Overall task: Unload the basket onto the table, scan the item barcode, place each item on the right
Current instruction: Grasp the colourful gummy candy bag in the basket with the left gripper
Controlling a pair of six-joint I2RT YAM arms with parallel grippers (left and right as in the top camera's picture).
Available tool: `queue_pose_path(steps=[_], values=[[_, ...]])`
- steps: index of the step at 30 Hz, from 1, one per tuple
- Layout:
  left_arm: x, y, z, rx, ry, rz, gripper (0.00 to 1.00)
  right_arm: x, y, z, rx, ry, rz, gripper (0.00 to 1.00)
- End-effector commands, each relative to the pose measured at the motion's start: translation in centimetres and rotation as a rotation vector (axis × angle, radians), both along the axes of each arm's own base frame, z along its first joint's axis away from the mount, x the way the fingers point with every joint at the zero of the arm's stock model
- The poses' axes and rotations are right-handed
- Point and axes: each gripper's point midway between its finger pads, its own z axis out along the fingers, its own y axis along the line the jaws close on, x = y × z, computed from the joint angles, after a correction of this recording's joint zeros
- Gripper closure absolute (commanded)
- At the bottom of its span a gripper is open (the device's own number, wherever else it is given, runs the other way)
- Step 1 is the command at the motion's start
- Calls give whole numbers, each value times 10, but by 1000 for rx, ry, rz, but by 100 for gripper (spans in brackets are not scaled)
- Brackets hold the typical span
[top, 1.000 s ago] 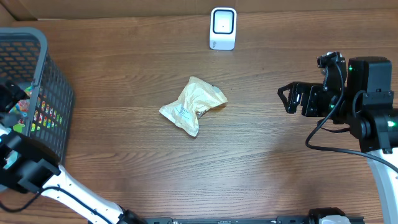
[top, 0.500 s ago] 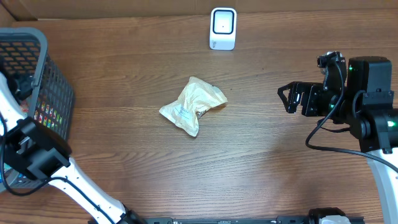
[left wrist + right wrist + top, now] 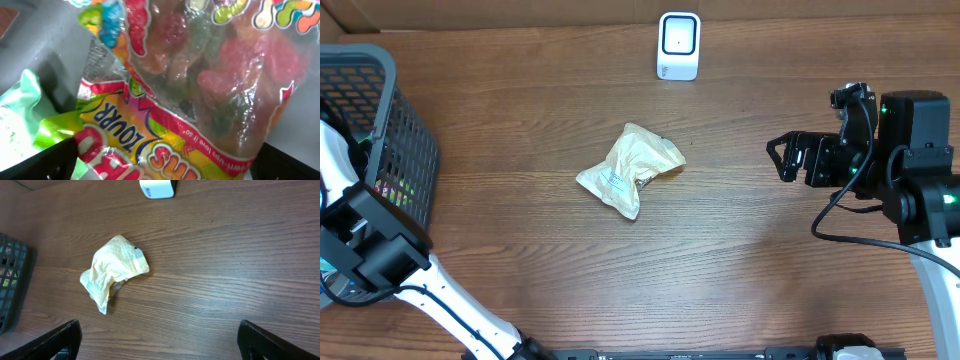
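Note:
A clear candy bag point(image 3: 200, 75) of coloured gummy worms, with a red and yellow printed band, fills the left wrist view. It lies in the grey basket point(image 3: 395, 120) at the table's left edge. My left gripper point(image 3: 165, 162) is open just over the bag, its dark fingertips point(image 3: 42, 160) wide at either side of the band. The white scanner point(image 3: 679, 45) stands at the far middle edge. My right gripper point(image 3: 782, 158) hovers open on the right above bare wood, pointing left. No barcode shows.
A crumpled pale yellow packet point(image 3: 630, 168) lies at the middle of the table, also in the right wrist view point(image 3: 114, 270). A green wrapper point(image 3: 25, 115) lies beside the candy bag in the basket. The basket's mesh wall point(image 3: 415, 170) stands tall around my left arm.
My left arm has moved down into the basket. The right arm and the packet on the table have not moved.

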Motion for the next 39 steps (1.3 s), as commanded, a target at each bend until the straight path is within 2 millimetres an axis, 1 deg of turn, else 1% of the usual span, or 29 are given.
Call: queue_pose_path(steps=[1,2,3,4,5,6,7,8,9,10,11,14,15,18,20,24,26,28,29,30,31,33,35,36,39], values=[[-9,-3,-13,-3,27,24,0,3,3,11,8,-31,11,0],[-10,-5,-17,-8,34,23,1,3,3,11,8,-31,11,0],[-12,-8,-21,-15,42,21,4,3,3,11,8,-31,11,0],[-15,-10,-26,-23,51,21,10,3,3,11,8,-31,11,0],[-17,-13,-30,-32,61,21,18,3,3,11,8,-31,11,0],[-21,-16,-35,-42,73,21,29,3,3,11,8,-31,11,0],[-24,-18,-39,-49,82,21,46,3,3,11,8,-31,11,0],[-26,-20,-42,-58,92,21,65,3,3,11,8,-31,11,0],[-29,-22,-44,-64,100,21,81,3,3,11,8,-31,11,0],[-31,-24,-45,-71,108,21,93,3,3,11,8,-31,11,0],[-32,-25,-45,-75,112,21,96,3,3,11,8,-31,11,0],[-29,-28,-40,-95,97,19,96,3,3,11,8,-31,11,0],[-26,-29,-35,-107,84,17,96,3,3,11,8,-31,11,0],[-14,-29,-11,-126,33,14,96,3,3,11,8,-31,11,0],[-4,-27,15,-125,-10,9,96,2,3,11,8,-30,11,0],[12,-23,83,-91,-111,-4,96,1,3,10,8,-21,11,0],[15,-22,120,-56,-164,-6,96,1,3,9,7,-19,11,0],[15,-23,152,-19,-214,-12,96,0,3,9,7,-18,11,0],[14,-25,173,4,-249,-18,96,0,3,9,7,-18,11,0],[13,-26,185,18,-270,-21,96,0,3,9,7,-18,11,0],[12,-30,202,34,-302,-26,96,0,3,9,7,-18,11,0],[10,-36,228,60,-364,-40,96,0,3,9,7,-17,11,0],[17,-47,255,71,-463,-93,96,0,3,9,8,-17,11,0],[16,-53,269,78,-503,-106,96,0,3,9,7,-17,11,0],[9,-69,302,91,-585,-120,96,-1,4,9,13,-13,16,0]])
